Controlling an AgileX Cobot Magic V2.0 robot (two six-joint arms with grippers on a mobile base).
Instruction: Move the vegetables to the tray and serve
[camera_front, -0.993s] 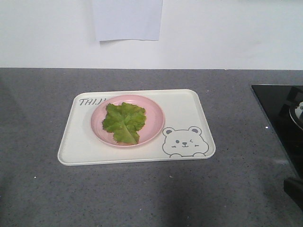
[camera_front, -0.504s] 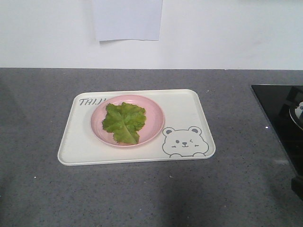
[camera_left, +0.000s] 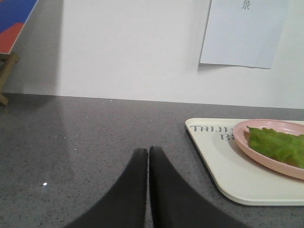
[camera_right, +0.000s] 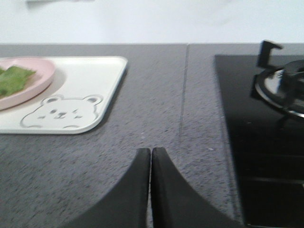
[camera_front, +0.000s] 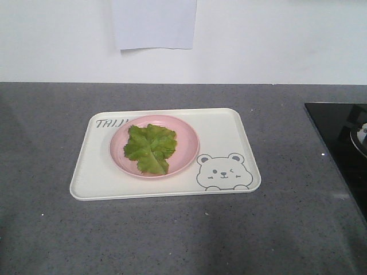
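The vegetables (camera_front: 151, 148), crinkled green lettuce, lie on a round pink plate (camera_front: 186, 140) that stands on the cream tray (camera_front: 223, 129) with its bear face. The left wrist view shows the tray (camera_left: 223, 161), the plate (camera_left: 247, 147) and the lettuce (camera_left: 275, 145) to the right of my left gripper (camera_left: 148, 151), which is shut with nothing in it over the grey counter. My right gripper (camera_right: 151, 151) is also shut and empty; the tray (camera_right: 95, 76), plate (camera_right: 38, 83) and lettuce (camera_right: 12, 78) lie to its left. Neither gripper appears in the front view.
A black glass hob (camera_front: 344, 149) with a burner grate (camera_right: 280, 80) fills the counter's right side. A sheet of paper (camera_front: 153, 23) hangs on the white wall behind the tray. A wooden easel with a blue-red board (camera_left: 12, 28) stands far left.
The dark piece of the right arm at the lower right edge of the front view has drawn back out of the picture. Tray, plate and lettuce have not moved.
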